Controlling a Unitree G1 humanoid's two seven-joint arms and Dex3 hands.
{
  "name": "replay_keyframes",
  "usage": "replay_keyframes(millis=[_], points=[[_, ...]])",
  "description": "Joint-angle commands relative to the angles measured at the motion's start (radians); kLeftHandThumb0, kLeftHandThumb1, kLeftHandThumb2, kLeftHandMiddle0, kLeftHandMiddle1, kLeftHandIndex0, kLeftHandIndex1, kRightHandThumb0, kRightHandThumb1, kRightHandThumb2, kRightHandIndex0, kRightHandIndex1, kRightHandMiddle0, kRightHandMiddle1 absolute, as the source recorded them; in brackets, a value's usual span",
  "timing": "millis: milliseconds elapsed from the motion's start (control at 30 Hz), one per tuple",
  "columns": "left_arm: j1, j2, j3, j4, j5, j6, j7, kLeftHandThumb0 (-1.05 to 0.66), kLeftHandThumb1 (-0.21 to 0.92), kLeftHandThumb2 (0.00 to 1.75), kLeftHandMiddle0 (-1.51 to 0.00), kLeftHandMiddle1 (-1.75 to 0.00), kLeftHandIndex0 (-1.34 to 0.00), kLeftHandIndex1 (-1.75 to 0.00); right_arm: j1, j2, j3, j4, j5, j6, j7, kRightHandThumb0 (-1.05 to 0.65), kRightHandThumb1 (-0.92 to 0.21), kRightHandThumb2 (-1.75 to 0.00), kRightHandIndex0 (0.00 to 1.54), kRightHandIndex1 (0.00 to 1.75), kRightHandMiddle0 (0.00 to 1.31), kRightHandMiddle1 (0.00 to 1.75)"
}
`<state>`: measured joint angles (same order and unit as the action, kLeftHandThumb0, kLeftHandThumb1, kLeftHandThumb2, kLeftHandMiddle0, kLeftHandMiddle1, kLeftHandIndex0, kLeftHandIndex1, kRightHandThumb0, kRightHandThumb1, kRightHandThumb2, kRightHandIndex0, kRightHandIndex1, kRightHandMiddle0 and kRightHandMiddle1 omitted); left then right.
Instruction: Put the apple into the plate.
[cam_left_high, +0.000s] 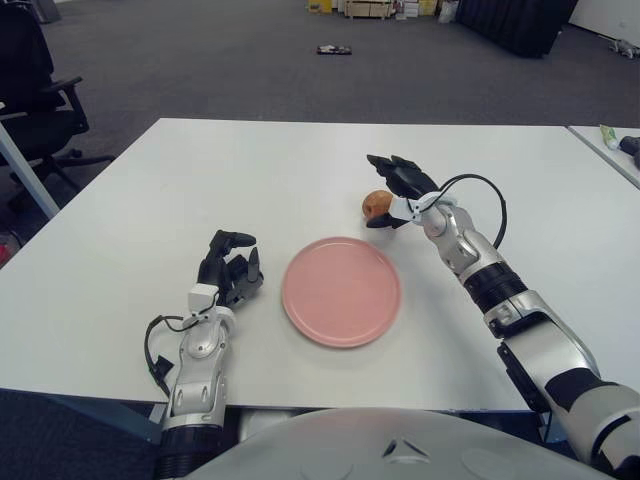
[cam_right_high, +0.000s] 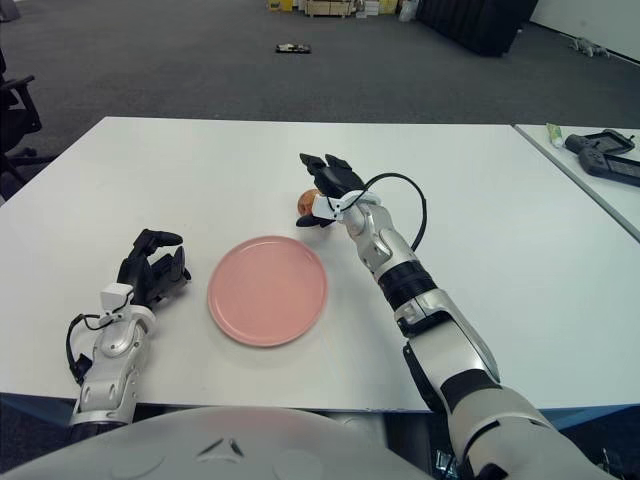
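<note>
Directly ahead of us lies a broad white rectangular table (cam_left_high: 150, 230), with grey carpeted floor beyond it. Near its middle sits a round, flat pink plate (cam_left_high: 342, 291) with nothing on it. At about one o'clock from the plate, just beyond its rim and apart from it, a small round apple with brownish-red and yellow skin (cam_left_high: 376, 204) rests on the tabletop.

Our right hand (cam_left_high: 398, 190), black-fingered on a silver arm, is beside the apple at its three o'clock side. The fingers (cam_left_high: 389, 168) are extended over and around the fruit, with the thumb low beneath it; they are spread wide open and do not grip it yet. A black cable (cam_left_high: 478, 186) loops from the wrist.

Our left hand (cam_left_high: 229, 268) shows at nine o'clock from the plate, near it but not touching, its dark fingers curled inward and holding nothing.

At ten o'clock, off the table's far left corner, stands a black office chair (cam_left_high: 35, 95).
</note>
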<state>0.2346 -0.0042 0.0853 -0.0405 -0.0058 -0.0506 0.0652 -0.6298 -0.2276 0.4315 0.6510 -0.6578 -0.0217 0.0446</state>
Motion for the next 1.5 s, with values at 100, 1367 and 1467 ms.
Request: replay_keyframes(millis=[100,1367,1467], points=[[-0.007,-0.001,0.0,-0.011,0.001,0.001,0.002,-0.39,0.66,0.9,-0.83,-1.75,-0.36,-1.75,-0.076,0.043,0.036,0.201,-0.014,-0.007,-0.054,-0.89,-0.61,-0.34,0.0,0.0,0.0,0.0],[0.01,-0.007,-0.004,-0.029,-0.013,-0.001,-0.008,-0.39,0.66,0.88,-0.83,-1.75,-0.35,-1.75,-0.222,0.241,0.066,0.654,0.008,-0.019,-0.214,-0.44,-0.37,-1.0,0.0,0.33,0.0,0.74],[0.011,-0.008,-0.004,-0.028,-0.013,-0.004,-0.008,-0.39,0.66,0.89,-0.83,-1.75,-0.35,-1.75,-0.239,0.245,0.084,0.674,-0.01,-0.013,-0.235,-0.41,-0.38,-1.02,0.0,0.48,0.0,0.83]])
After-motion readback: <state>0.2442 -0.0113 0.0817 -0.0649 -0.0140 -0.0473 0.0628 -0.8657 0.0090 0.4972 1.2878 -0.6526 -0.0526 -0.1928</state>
